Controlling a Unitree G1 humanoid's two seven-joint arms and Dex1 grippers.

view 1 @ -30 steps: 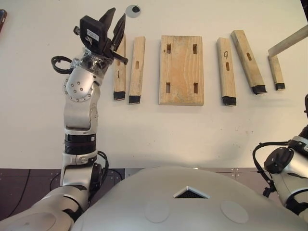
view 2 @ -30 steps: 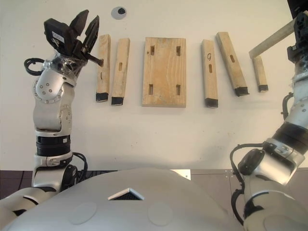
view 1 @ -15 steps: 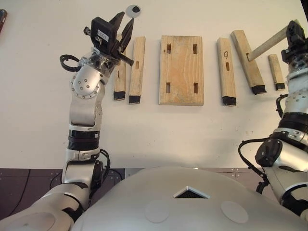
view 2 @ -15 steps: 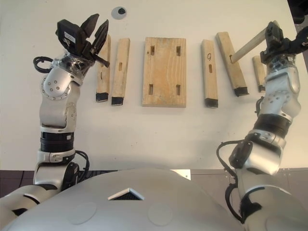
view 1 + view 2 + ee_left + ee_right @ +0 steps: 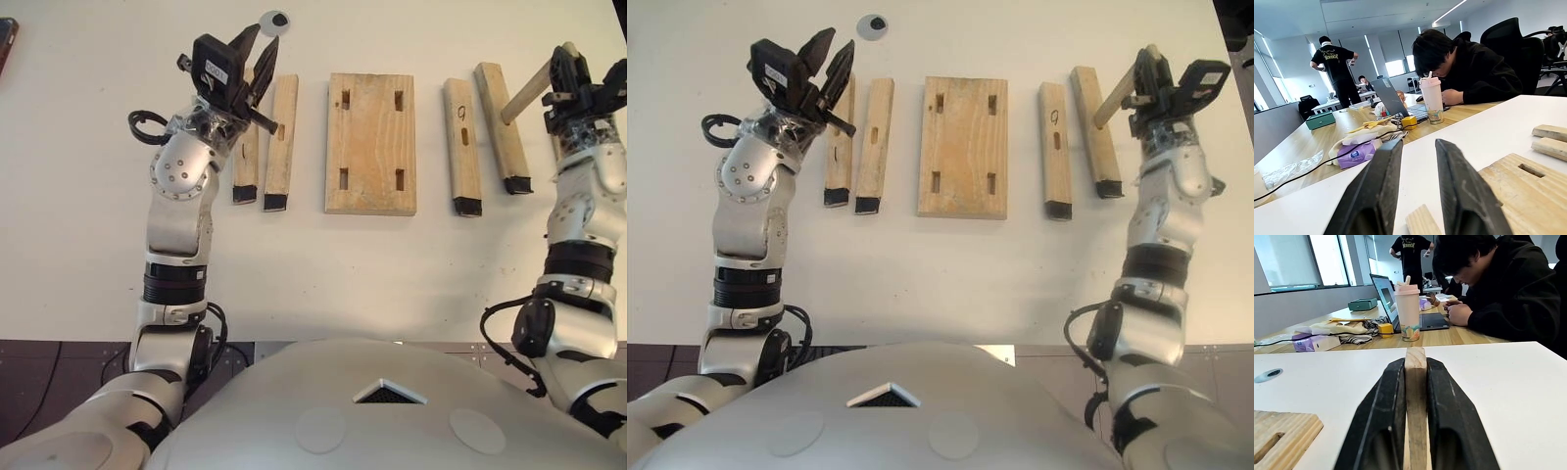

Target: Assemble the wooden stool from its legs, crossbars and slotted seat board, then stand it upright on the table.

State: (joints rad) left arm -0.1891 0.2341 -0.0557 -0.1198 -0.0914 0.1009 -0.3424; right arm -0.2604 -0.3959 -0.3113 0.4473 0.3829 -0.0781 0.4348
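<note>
The slotted seat board (image 5: 369,142) lies flat mid-table. Two legs (image 5: 280,142) lie side by side to its left, and two more (image 5: 460,145) to its right. My left gripper (image 5: 257,51) hovers open over the far end of the outer left leg (image 5: 243,162), holding nothing; the left wrist view shows its fingers (image 5: 1376,196) spread, with the seat board (image 5: 1528,181) beyond. My right gripper (image 5: 1151,83) is shut on a thin crossbar (image 5: 1114,98), held slanted with its lower end at the slot of the outer right leg (image 5: 503,125). The right wrist view shows the crossbar (image 5: 1415,382) clamped between both fingers.
A small grey disc (image 5: 273,22) sits on the table beyond the left legs. White tabletop lies open in front of the parts. The wrist views show a neighbouring desk with a laptop and a cup (image 5: 1408,308) and a seated person behind.
My right arm has swung in from the right edge, bringing the crossbar over the outer right leg. My left gripper has shifted slightly right, over the left legs, still open.
</note>
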